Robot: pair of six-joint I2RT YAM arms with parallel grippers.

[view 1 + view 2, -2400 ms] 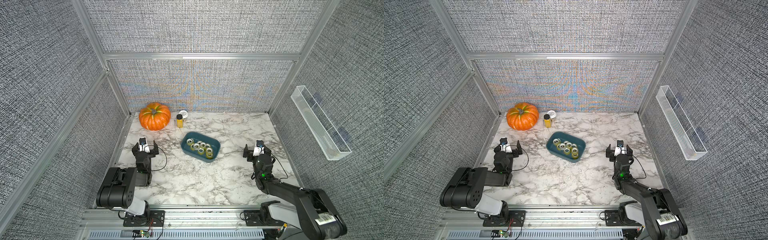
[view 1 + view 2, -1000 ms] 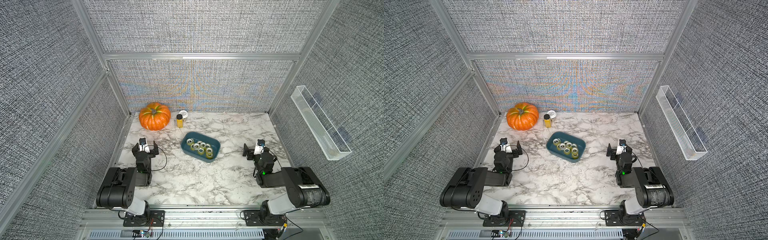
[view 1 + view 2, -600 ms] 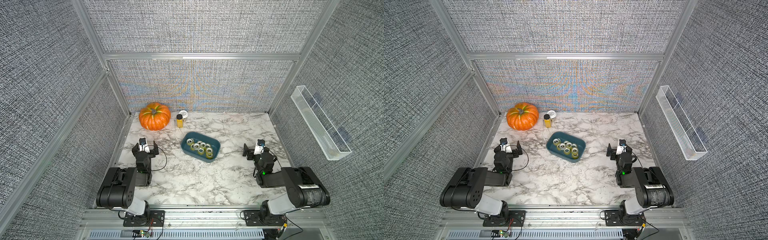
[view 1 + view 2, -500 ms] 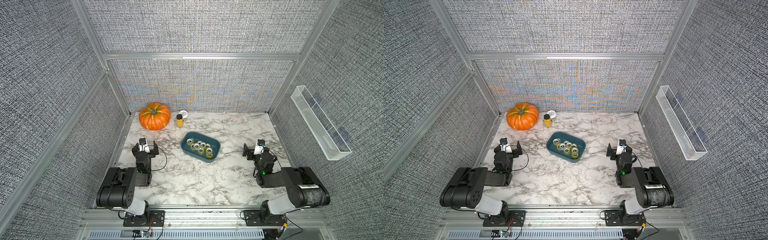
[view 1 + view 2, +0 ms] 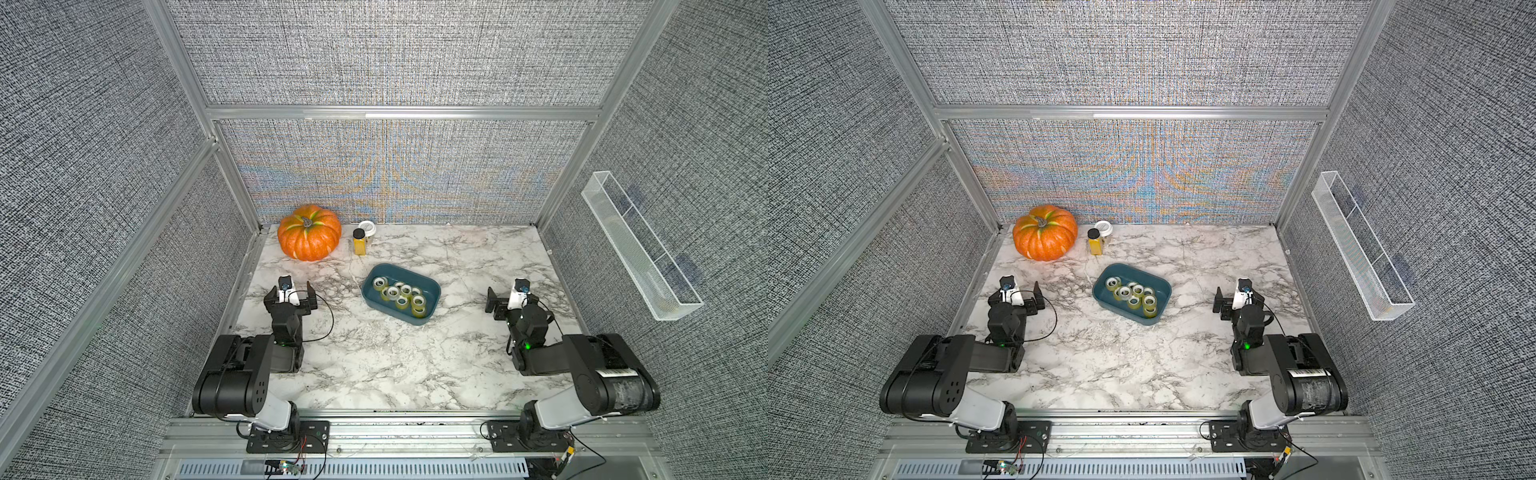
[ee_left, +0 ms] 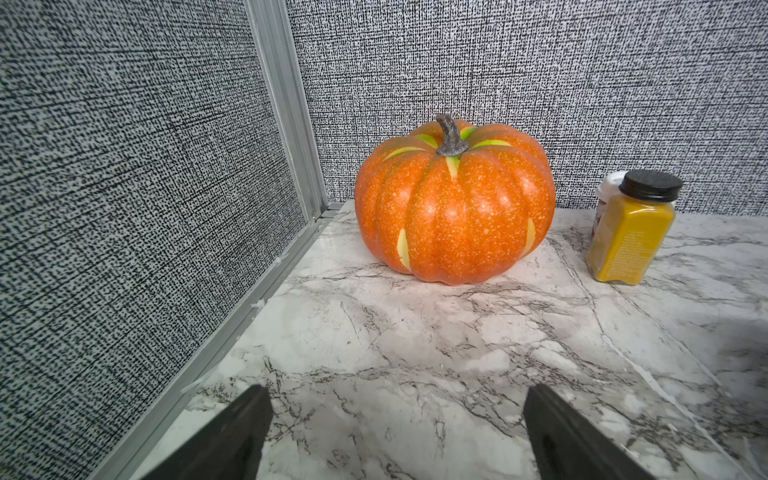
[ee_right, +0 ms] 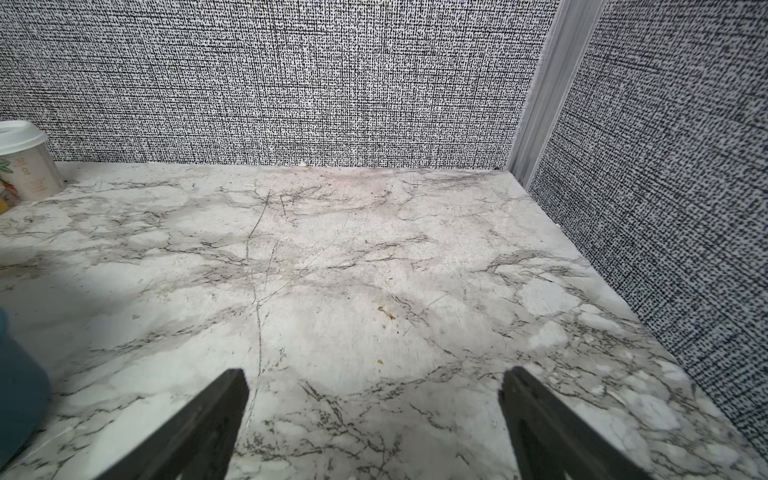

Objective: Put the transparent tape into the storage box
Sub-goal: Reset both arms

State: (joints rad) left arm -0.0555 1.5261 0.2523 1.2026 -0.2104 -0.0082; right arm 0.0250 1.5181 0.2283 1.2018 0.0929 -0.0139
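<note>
Marble tabletop (image 5: 395,365) | left hand (image 5: 291,290) spread wide, empty | right hand (image 5: 513,296) spread wide, empty

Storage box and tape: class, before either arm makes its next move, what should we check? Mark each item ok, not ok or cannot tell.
1. Tape rolls lie inside the storage box: ok; none shows outside it in both top views.
2. Left gripper open, holding nothing: ok.
3. Right gripper open, holding nothing: ok.
4. Both grippers apart from the box, one on each side: ok.
5. Pumpkin and spice jar upright, apart from the box: ok.
6. How many rolls there are, and whether any are stacked: cannot tell.
</note>
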